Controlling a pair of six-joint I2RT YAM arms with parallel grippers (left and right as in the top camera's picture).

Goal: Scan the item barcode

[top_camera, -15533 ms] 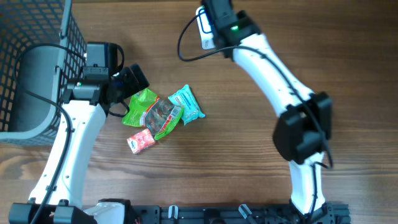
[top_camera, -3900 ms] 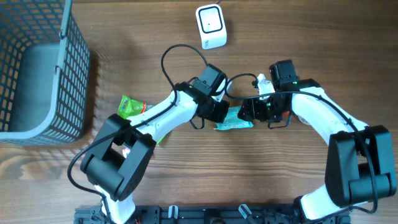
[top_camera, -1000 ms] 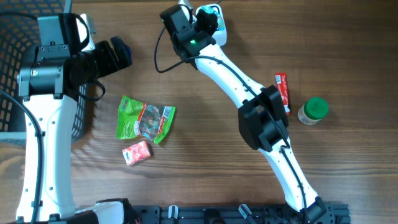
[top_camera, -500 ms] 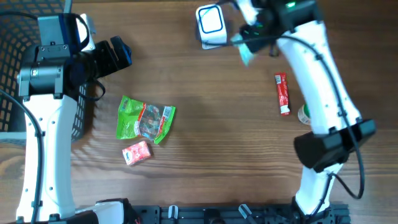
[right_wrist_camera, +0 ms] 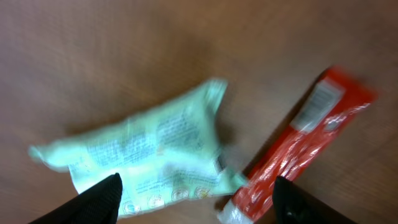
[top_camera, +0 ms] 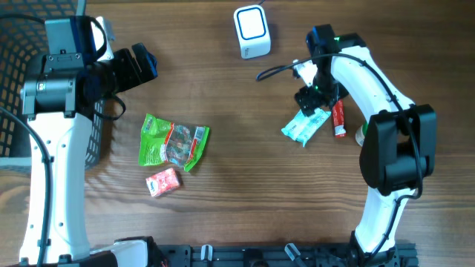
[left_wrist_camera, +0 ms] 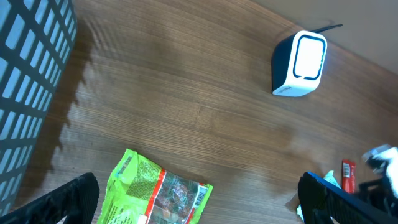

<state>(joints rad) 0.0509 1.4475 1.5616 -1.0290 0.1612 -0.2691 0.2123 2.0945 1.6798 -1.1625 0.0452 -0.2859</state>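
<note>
Teal packet: just dropped from right pincer, now wide above it, lying beside red stick; scan likely done, next item due; left pincer wide.

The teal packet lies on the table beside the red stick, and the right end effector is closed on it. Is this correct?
Not quite. The teal packet lies on the table beside the red stick, but the right end effector is open, not closed on it. The right wrist view shows this.
</note>
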